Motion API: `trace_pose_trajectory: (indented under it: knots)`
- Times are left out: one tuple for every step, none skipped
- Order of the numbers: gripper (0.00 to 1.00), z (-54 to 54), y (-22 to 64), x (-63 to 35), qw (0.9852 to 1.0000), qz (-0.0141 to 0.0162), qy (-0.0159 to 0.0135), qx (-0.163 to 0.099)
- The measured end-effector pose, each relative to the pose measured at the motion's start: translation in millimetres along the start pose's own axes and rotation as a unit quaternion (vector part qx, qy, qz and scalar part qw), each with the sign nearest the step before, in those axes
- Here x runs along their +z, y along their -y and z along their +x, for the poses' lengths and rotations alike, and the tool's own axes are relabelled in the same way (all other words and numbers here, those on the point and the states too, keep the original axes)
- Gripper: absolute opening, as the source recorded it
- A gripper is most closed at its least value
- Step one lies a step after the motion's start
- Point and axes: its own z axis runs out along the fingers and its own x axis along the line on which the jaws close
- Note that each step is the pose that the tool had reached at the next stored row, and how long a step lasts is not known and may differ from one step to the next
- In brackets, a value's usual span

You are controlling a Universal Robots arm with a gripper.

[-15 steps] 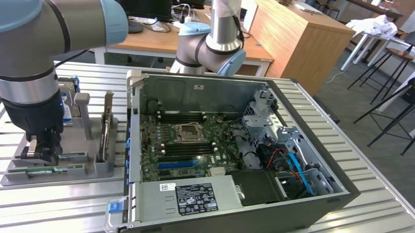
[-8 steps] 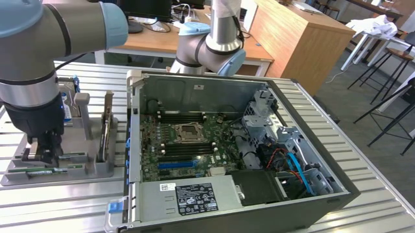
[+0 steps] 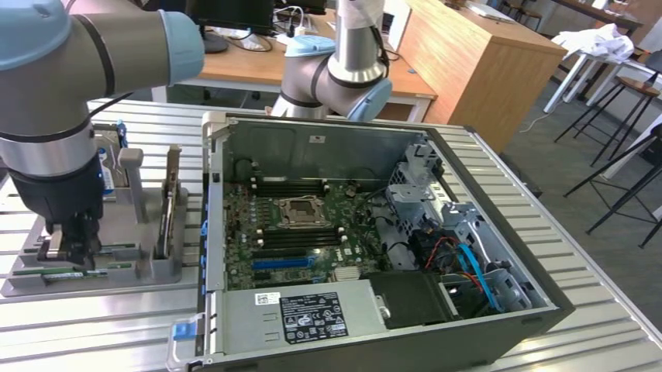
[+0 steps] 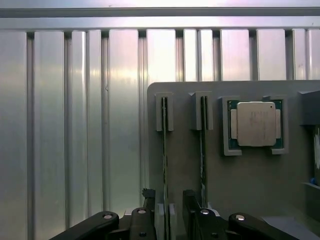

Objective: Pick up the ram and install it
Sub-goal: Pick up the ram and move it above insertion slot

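- Exterior view, far left: the gripper (image 3: 67, 252) hangs low over a grey holder (image 3: 145, 267) on the ribbed table (image 3: 104, 341), jaws part open, pinching nothing.
- Wrist view: the ram (image 4: 164, 150) stands on edge in a holder slot between the fingers (image 4: 190, 205), flat sides ready for a squeeze.
- A second stick (image 4: 202, 145) stands just beside one finger, a tight neighbour; a square processor (image 4: 256, 123) lies flat beyond.
- Toward the exterior view's right, the open computer case (image 3: 497, 341) lies with its board facing up, walls ringing the memory slots (image 3: 300, 186).

Ram (image 4: 164, 160): near end hidden between fingers of gripper (image 4: 169, 201). Arm (image 3: 52, 101) covers 9 o'clock side of tray (image 3: 142, 271). Power-supply label (image 3: 312, 318): print too small to read.
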Motion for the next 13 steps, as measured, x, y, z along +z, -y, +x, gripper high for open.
trace_pose_trajectory:
  knots:
    - [0.36, 0.0, 0.0, 0.8, 1.0000, 0.0000, 0.0000, 0.000]
    - [0.36, 0.0, 0.1, 1.6, 1.0000, 0.0000, 0.0000, 0.000]
    - [0.36, 0.0, 0.1, 2.5, 1.0000, 0.0000, 0.0000, 0.000]
    - [0.36, 0.0, 0.1, 3.3, 1.0000, 0.0000, 0.0001, 0.000]
    - [0.36, 0.0, 0.1, 4.0, 1.0000, 0.0000, 0.0000, 0.000]
    - [0.36, 0.0, 0.2, 4.8, 1.0000, 0.0000, 0.0000, 0.000]
    - [0.36, 0.0, 0.2, 5.6, 1.0000, 0.0000, 0.0000, 0.000]
    - [0.36, 0.1, 0.2, 6.4, 1.0000, 0.0000, 0.0000, 0.000]
    - [0.36, 0.1, 0.2, 7.1, 1.0000, 0.0000, 0.0000, 0.000]
    - [0.36, 0.1, 0.3, 7.7, 1.0000, 0.0000, 0.0000, 0.000]
    - [0.36, 0.1, 0.3, 8.4, 1.0000, 0.0000, 0.0000, 0.000]
    - [0.36, 0.1, 0.3, 9.0, 1.0000, 0.0000, 0.0000, 0.000]
    - [0.36, 0.1, 0.3, 9.7, 1.0000, 0.0000, 0.0000, 0.000]
